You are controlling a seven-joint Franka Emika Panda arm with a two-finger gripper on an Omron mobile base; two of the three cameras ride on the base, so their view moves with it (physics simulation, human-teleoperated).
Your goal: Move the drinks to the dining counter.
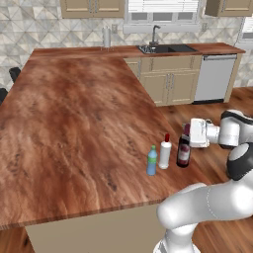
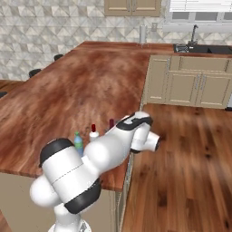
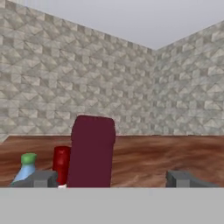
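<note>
In the left base view, the very wide reddish-brown woodgrain dining counter (image 1: 74, 128) with its beige base fills most of the scene. Three drinks stand close together near its right edge: a blue-green bottle with a green cap (image 1: 152, 160), a white bottle with a red cap (image 1: 165, 152) just beside it, and a dark wine bottle with a dark red cap (image 1: 184, 147) nearest the edge. The white arm's two-finger gripper (image 1: 189, 134) sits level beside the wine bottle's neck; whether it touches the bottle cannot be told here. Beyond the counter, a steel sink with a faucet (image 1: 165, 48) and a grey dishwasher (image 1: 215, 77) line the far wall.

In the right base view, the arm's bulk covers much of the bottles; the blue-green bottle (image 2: 78, 142), the white bottle's red cap (image 2: 94, 129) and the wine bottle's cap (image 2: 111, 123) peek out behind it on the counter (image 2: 68, 95).

In the hand view, the wine bottle's dark red cap (image 3: 92, 151) rises between the two dark fingertips (image 3: 41, 178), which stand wide apart, with a clear gap on the right side. The white bottle's red cap (image 3: 61, 162) and the blue-green bottle's green cap (image 3: 27, 161) sit to its left.
</note>
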